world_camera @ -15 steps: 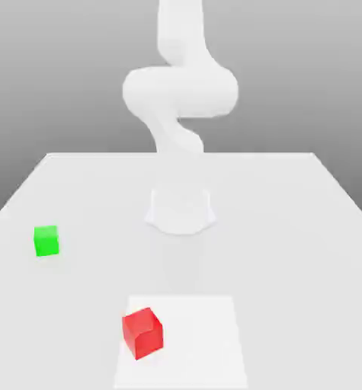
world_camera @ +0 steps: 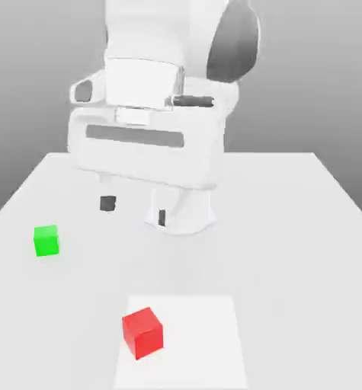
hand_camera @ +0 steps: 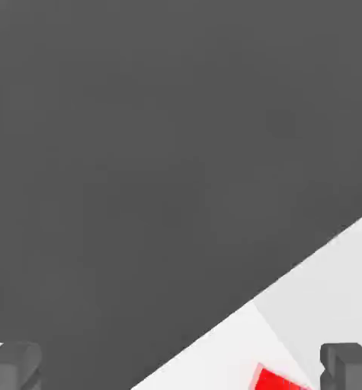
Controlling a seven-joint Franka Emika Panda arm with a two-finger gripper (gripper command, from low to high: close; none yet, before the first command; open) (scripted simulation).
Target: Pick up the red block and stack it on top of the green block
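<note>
Behind the white tabletop, I see a grey background fading from light to dark. My Panda's 2-finger gripper hangs above the table, its fingers spread wide with nothing between them. The red block sits turned at an angle on the white square patch, near the patch's edge on the exterior view's left. I have the green block resting on bare tabletop, well apart from the red 1, farther toward the exterior view's left and nearer the robot base.
</note>
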